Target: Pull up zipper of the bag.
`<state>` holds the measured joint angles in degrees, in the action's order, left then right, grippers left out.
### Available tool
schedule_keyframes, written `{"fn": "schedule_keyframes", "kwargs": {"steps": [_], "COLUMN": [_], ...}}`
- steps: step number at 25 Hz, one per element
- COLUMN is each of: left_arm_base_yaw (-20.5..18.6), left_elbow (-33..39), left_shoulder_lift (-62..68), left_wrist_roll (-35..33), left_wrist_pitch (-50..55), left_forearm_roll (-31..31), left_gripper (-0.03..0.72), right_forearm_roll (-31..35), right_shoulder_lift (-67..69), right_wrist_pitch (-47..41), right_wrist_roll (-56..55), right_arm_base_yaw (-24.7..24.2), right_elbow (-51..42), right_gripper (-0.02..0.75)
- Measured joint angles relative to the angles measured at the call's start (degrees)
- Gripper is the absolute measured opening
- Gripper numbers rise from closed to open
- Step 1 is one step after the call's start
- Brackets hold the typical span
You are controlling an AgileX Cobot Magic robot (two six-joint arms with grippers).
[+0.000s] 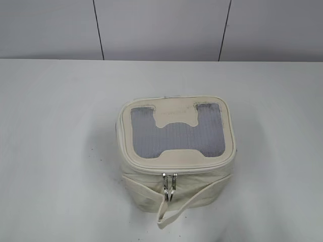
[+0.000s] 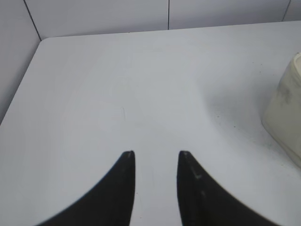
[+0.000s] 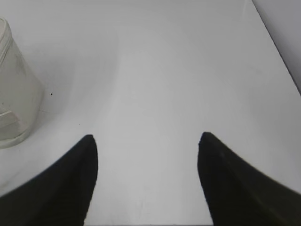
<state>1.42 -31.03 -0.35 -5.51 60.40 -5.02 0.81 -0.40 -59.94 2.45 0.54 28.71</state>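
Observation:
The cream-white bag (image 1: 176, 166) stands in the middle of the white table, its grey ribbed top panel (image 1: 176, 133) with the H-shaped patch facing up. The zipper (image 1: 202, 171) runs round the top rim; two silver pulls (image 1: 169, 185) hang side by side at the front. A cream strap (image 1: 174, 212) lies loose in front. Neither gripper shows in the exterior view. My left gripper (image 2: 156, 155) is open over bare table, the bag's side (image 2: 284, 113) at its right. My right gripper (image 3: 146, 139) is open wide and empty, the bag's side (image 3: 14, 99) at its left.
The white table (image 1: 55, 141) spreads round the bag on all sides. A grey panelled wall (image 1: 161, 27) closes the back edge. The table's left corner (image 2: 40, 42) and right edge (image 3: 277, 47) show in the wrist views.

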Motion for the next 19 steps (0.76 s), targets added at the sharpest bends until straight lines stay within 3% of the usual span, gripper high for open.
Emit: {"fn": "schedule_keyframes", "kwargs": {"steps": [19], "left_arm_base_yaw": [0.0], "left_elbow": [0.0], "left_shoulder_lift": [0.0], "left_wrist_roll": [0.0], "left_wrist_pitch": [0.0], "left_forearm_roll": [0.0], "left_gripper": [0.239], "right_forearm_roll": [0.1], "right_shoulder_lift": [0.0], "right_wrist_pitch": [0.1], "right_wrist_roll": [0.0], "right_arm_base_yaw": [0.0], "right_elbow": [0.0], "right_gripper": [0.522]}}
